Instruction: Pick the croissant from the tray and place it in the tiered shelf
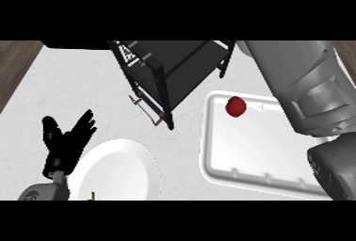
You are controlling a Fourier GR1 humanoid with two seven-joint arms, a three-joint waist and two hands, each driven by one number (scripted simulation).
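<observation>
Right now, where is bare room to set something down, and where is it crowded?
Bare counter runs between the plate and the tray, below the shelf, and left of the shelf. The tray floor beside the red item is free. Crowded: the tray's right side under the right forearm, and the plate's left rim by the left hand.

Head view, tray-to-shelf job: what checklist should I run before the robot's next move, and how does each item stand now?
1. Croissant located: cannot tell. None shows; only a small red round thing lies in the tray, near its far left corner.
2. Right hand visible: not ok. Only the right forearm shows, over the tray's right side.
3. Something held: cannot tell.
4. Tiered shelf in view: ok, beyond the tray and to its left.
5. Left hand out of the way: ok, open with fingers up, left of the plate.
</observation>
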